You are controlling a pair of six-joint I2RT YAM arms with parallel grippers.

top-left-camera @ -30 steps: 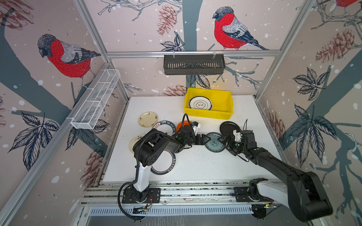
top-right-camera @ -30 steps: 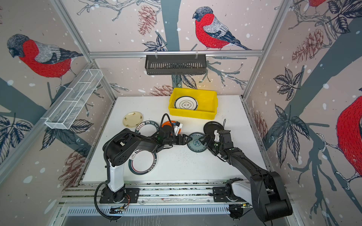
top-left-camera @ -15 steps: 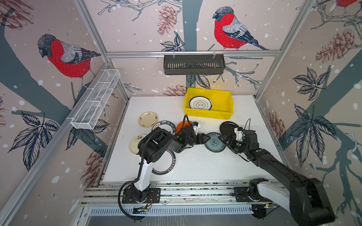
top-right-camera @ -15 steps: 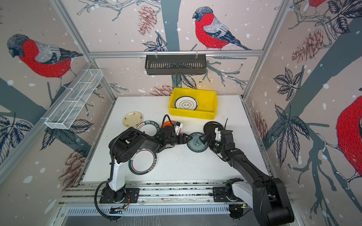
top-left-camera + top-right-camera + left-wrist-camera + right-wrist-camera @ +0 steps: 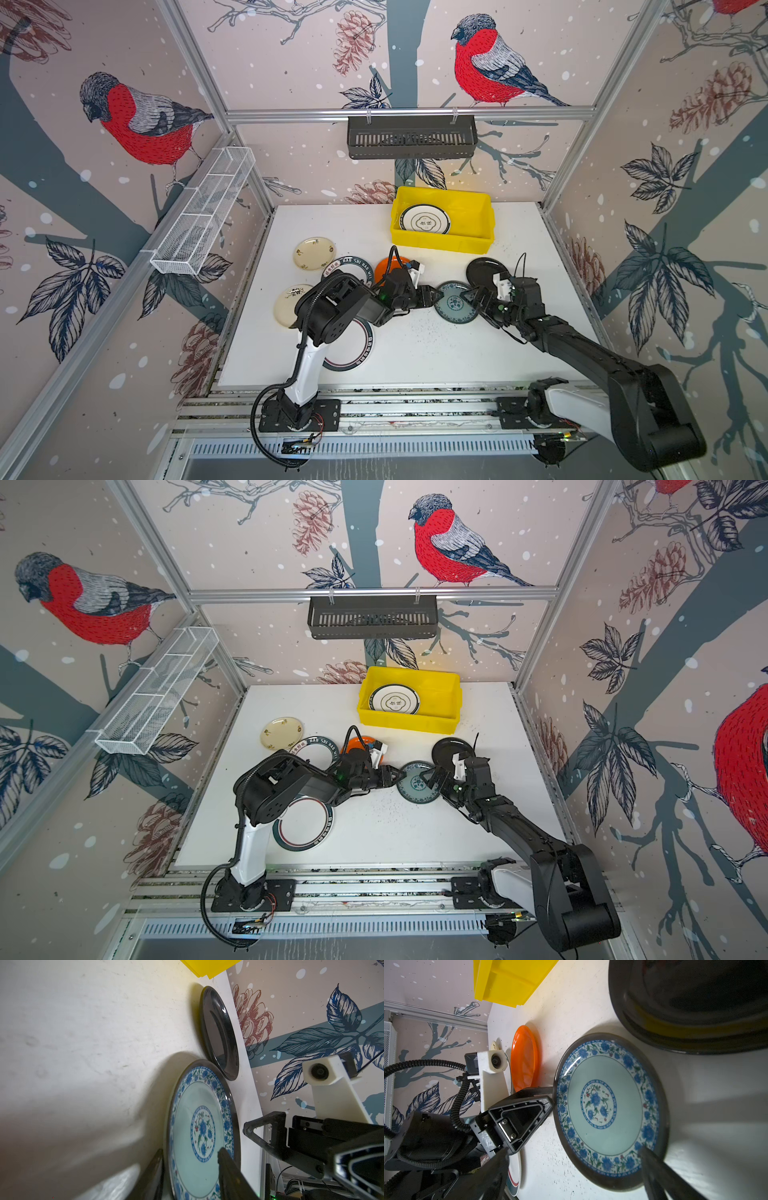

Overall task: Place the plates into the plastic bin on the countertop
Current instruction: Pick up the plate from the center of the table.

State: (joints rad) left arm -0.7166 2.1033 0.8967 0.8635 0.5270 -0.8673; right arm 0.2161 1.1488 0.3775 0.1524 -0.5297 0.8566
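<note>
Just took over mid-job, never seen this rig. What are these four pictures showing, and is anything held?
Two robot arms work at a white table. Two pictures look down from overhead; two come from a camera on each wrist. Plates lie loose, among them an orange plate and a black plate; one white plate sits in the yellow bin. The left pincer straddles the blue-patterned plate's rim; whether it grips is unclear. The right pincer is open beside that plate, holding nothing.

Yellow bin (image 5: 442,246) stands at the far side of the white speckled countertop (image 5: 419,353) and holds one white dark-rimmed plate (image 5: 424,219).

On the countertop:
- **Centre:** teal-patterned plate (image 5: 455,308).
- **Just beside it:** black plate (image 5: 482,269).
- **Leftward:** orange plate (image 5: 384,266) and far lettered plate (image 5: 352,264).
- **Far left:** far cream plate (image 5: 313,252) and near cream plate (image 5: 286,304).
- **Nearest the front:** near lettered plate (image 5: 354,351).
</note>
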